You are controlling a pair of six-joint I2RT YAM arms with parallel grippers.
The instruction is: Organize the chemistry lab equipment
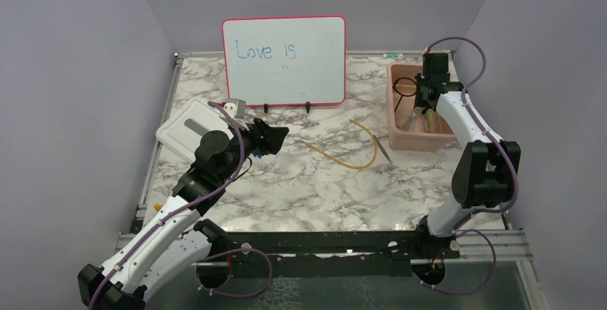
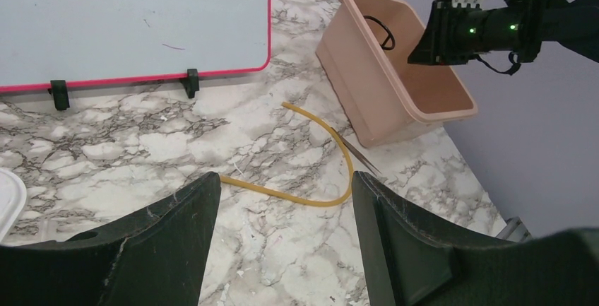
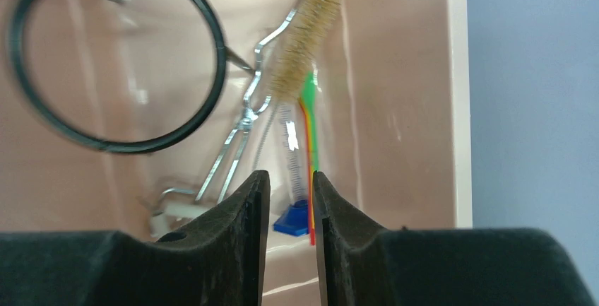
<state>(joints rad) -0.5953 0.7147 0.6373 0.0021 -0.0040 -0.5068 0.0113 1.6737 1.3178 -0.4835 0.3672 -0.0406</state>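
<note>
An amber rubber tube (image 1: 356, 160) lies curved on the marble table, with thin metal forceps (image 1: 384, 150) at its right end; both also show in the left wrist view, the tube (image 2: 297, 196) and the forceps (image 2: 360, 157). My left gripper (image 1: 275, 138) is open and empty above the table, left of the tube (image 2: 284, 179). My right gripper (image 1: 424, 101) hangs over the pink bin (image 1: 411, 140), jaws slightly apart and empty (image 3: 291, 175). In the bin lie a black wire ring (image 3: 113, 59), metal tongs (image 3: 233, 143), a bristle brush (image 3: 304, 44) and a vial on a blue base (image 3: 291, 218).
A red-framed whiteboard (image 1: 283, 59) stands at the back of the table. A white rectangular lid (image 1: 190, 131) lies at the left, behind my left arm. A small blue item (image 1: 255, 154) peeks out under the left gripper. Grey walls close in both sides.
</note>
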